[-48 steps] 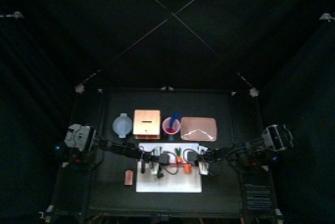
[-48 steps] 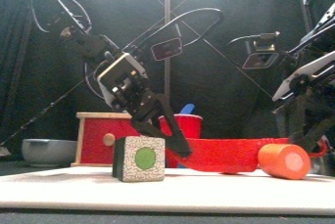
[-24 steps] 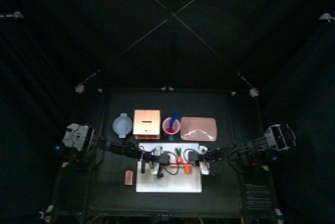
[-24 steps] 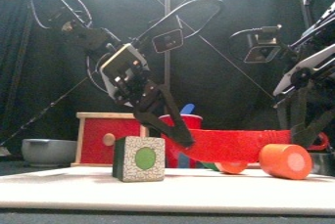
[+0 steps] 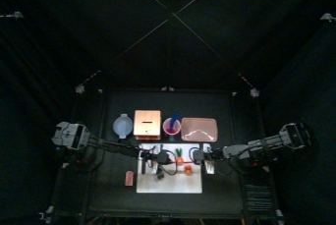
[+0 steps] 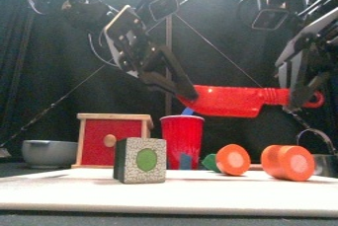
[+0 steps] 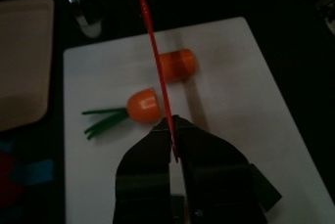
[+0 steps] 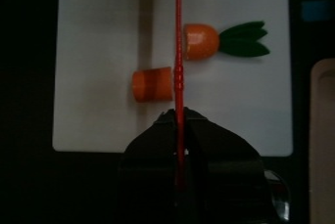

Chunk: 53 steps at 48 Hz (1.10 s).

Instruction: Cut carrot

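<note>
The carrot lies cut in two on the white board (image 7: 242, 130). One orange chunk (image 6: 234, 159) still has its green top, and the other chunk (image 6: 288, 162) lies apart from it. The left wrist view shows the leafy piece (image 7: 145, 106) and the plain piece (image 7: 177, 64); the right wrist view shows the same leafy piece (image 8: 199, 40) and plain piece (image 8: 152, 84). A red knife (image 6: 244, 100) hangs level above them. My left gripper (image 6: 185, 90) is shut on one end and my right gripper (image 6: 294, 97) on the other. Both wrist views show the blade edge-on between shut jaws.
On the board's left stands a speckled block with a green circle (image 6: 140, 160). Behind it are a red wooden box (image 6: 113, 136), a red cup (image 6: 183, 141) and a grey bowl (image 6: 50, 151). A small reddish bar (image 5: 129, 178) lies left of the board.
Both arms have lifted the red knife from board level to well above the carrot. The leafy chunk, largely hidden behind the blade in the front view before, now shows clearly there.
</note>
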Each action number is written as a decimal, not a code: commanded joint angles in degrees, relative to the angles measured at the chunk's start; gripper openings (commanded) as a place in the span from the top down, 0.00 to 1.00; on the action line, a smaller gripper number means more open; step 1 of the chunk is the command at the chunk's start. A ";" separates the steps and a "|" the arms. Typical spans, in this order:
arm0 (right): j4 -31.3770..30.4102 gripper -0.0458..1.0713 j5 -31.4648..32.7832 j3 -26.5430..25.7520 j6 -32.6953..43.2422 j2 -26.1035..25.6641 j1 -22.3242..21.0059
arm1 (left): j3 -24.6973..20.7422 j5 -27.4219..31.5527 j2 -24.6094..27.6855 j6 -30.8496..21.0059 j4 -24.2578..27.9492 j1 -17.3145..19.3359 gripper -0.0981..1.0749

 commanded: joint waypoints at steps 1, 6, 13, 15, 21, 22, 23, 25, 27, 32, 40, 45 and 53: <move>-1.76 0.69 1.85 -2.72 -0.18 -4.22 -1.32 | -0.79 0.09 -3.25 0.09 1.41 1.05 0.61; -3.08 0.69 2.55 -4.13 -0.18 -7.82 -2.37 | -0.26 0.09 -4.48 0.18 2.29 2.90 0.61; -4.31 0.69 2.20 -5.36 -0.18 -12.83 -3.87 | -0.44 -0.62 -3.60 0.18 4.57 3.87 0.61; -4.57 0.69 1.67 -5.62 -0.18 -13.80 -4.31 | -0.62 -0.88 -3.16 0.18 5.10 3.96 0.61; -4.48 0.69 -0.97 -5.01 0.00 -15.64 -5.45 | -0.88 -1.93 -1.41 0.18 5.62 4.39 0.61; -4.31 0.69 -1.32 -4.75 0.00 -15.82 -5.54 | -0.88 -2.11 -1.23 0.18 5.62 4.48 0.61; -4.31 0.69 -1.41 -4.57 0.00 -15.82 -5.45 | -0.88 -2.20 -0.97 0.18 5.62 4.57 0.61; -3.60 0.69 -1.93 -3.87 0.09 -15.91 -5.45 | -0.88 -2.46 -0.70 0.09 5.62 4.83 0.61; -2.81 0.69 -2.02 -3.25 0.09 -16.00 -5.45 | -0.97 -2.72 -0.62 0.00 5.62 5.10 0.60; 0.18 0.69 -1.93 -2.02 0.09 -16.00 -5.19 | -0.97 -3.87 -1.23 0.00 5.62 5.80 0.56; 5.80 0.69 0.00 -0.88 0.09 -16.08 -4.48 | -1.05 -5.54 -1.67 0.18 5.71 6.15 0.43; 9.23 0.69 2.81 0.44 0.26 -15.91 -4.04 | -0.88 -5.71 -1.85 0.18 5.89 6.15 0.40; 15.38 0.69 3.78 3.96 0.26 -14.50 -3.69 | -1.05 -5.80 -2.55 0.26 6.50 6.24 0.40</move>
